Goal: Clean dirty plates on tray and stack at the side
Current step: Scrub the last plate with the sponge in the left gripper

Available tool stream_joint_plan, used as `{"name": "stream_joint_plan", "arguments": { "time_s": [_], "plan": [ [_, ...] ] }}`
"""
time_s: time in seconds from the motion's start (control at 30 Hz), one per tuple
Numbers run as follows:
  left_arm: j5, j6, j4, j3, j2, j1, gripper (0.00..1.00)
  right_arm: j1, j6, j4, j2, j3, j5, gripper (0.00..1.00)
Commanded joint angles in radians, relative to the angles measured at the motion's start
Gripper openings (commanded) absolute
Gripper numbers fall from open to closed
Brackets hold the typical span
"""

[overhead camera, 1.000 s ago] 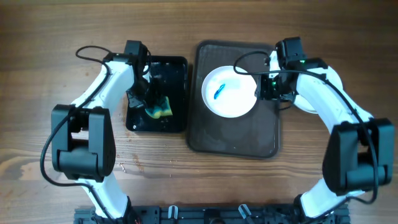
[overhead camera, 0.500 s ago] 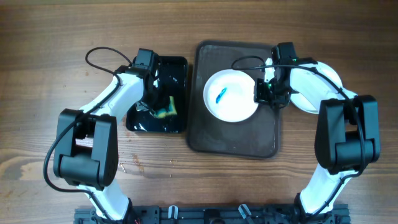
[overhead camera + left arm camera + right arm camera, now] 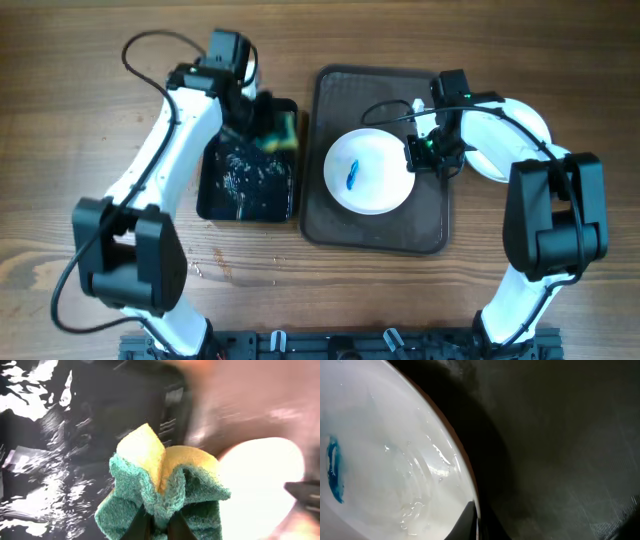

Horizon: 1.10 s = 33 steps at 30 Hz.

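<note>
The wooden table (image 3: 80,60) carries a black tray (image 3: 245,185) and, just right of it, a brown tray (image 3: 375,230). Beside that lies a white plate (image 3: 492,162), partly hidden.

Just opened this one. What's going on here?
The left gripper holds a yellow-and-green sponge above the far right corner of the wet black tray, next to the brown tray. The right gripper pinches the right rim of the plate lying on that tray. The blue smear shows the plate is not yet wiped.
</note>
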<state>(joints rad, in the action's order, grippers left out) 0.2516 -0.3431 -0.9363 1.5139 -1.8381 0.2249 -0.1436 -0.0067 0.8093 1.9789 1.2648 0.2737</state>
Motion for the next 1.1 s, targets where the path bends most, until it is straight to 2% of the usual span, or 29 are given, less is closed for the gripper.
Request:
{"name": "stream_joint_plan", "arguments": {
  "time_s": [0.0,0.1,0.2,0.27,0.4,0.47,0.57,0.67,0.73,0.77,0.83,0.97,1.03,1.07],
  "plan": [
    [0.182,-0.005,0.068,0.024,0.011,0.071,0.04,-0.011,-0.042,-0.003,0.039,-0.023,0.008,0.04],
    [0.171,-0.006,0.159,0.022,-0.045,0.169,0.04,-0.011,-0.037,-0.001,0.039,-0.023,0.012,0.05],
    [0.072,-0.086,0.222,0.022,-0.137,0.275,0.04,-0.01,-0.009,0.002,0.039,-0.023,0.012,0.06],
    [0.073,-0.122,0.252,0.022,-0.206,0.33,0.04,-0.011,-0.009,0.006,0.039,-0.023,0.012,0.05],
    [0.014,-0.144,0.29,0.022,-0.314,0.382,0.04,-0.011,-0.003,0.011,0.039,-0.023,0.012,0.05],
    [-0.114,-0.143,0.28,0.022,-0.348,0.38,0.04,-0.011,0.014,0.013,0.039,-0.023,0.012,0.06],
    [-0.401,-0.135,0.195,0.022,-0.353,0.354,0.04,-0.011,0.014,0.02,0.039,-0.023,0.012,0.05],
    [-0.613,-0.13,0.115,0.022,-0.353,0.316,0.04,-0.011,0.014,0.019,0.039,-0.023,0.012,0.05],
    [-0.56,-0.05,0.109,0.022,-0.353,0.295,0.04,-0.011,0.014,0.018,0.039,-0.023,0.012,0.05],
    [-0.479,-0.011,0.109,0.022,-0.353,0.293,0.04,-0.01,0.017,0.018,0.039,-0.023,0.011,0.05],
    [-0.241,0.07,0.107,0.022,-0.353,0.294,0.04,-0.01,0.07,0.019,0.039,-0.023,0.008,0.04],
    [0.366,0.178,0.109,0.022,-0.353,0.297,0.04,-0.01,0.153,0.011,0.039,-0.023,0.008,0.04],
    [0.505,0.183,0.109,0.022,-0.353,0.307,0.04,-0.01,0.21,0.005,0.039,-0.023,0.008,0.04],
    [0.519,0.183,0.109,0.022,-0.353,0.313,0.04,-0.01,0.235,0.001,0.039,-0.023,0.008,0.04]
  ]
}}
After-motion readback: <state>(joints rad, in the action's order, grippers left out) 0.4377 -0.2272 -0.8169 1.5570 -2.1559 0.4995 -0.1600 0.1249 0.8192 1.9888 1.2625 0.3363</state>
